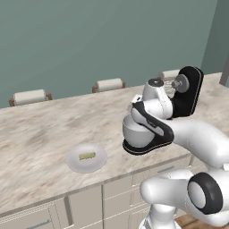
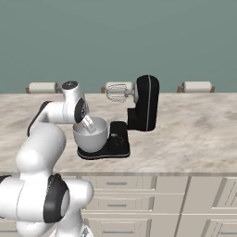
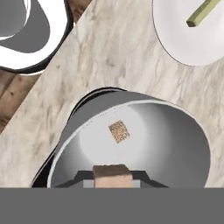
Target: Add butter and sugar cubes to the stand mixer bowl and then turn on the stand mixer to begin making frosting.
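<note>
A tan sugar cube (image 3: 112, 176) is being gripped between the fingertips of the gripper (image 3: 112, 178), which is being held directly above the open mouth of the stand mixer bowl (image 3: 175, 144). A second sugar cube (image 3: 119, 131) is being shown lying on the pale floor of that bowl, near its middle and apart from the held one. The bowl is being seated on the flat base of the glossy black stand mixer (image 2: 146, 104), whose head is being kept tilted up, with the wire whisk (image 2: 116, 92) raised clear of the bowl and pointing away from the column. In the right base view the gripper (image 2: 89, 124) is being angled down into the bowl (image 2: 90, 139) from the side away from the column. The butter (image 1: 87, 156) is being left on the round white plate (image 1: 74, 163), well apart from the mixer on the marble counter (image 1: 40, 134); in the hand view one end of the stick (image 3: 202, 12) is being seen on the plate (image 3: 179, 35), well away from the bowl's rim. Three stool backs (image 1: 29, 96) are being lined up along the far edge of the counter, against a grey-green wall (image 2: 115, 37).
</note>
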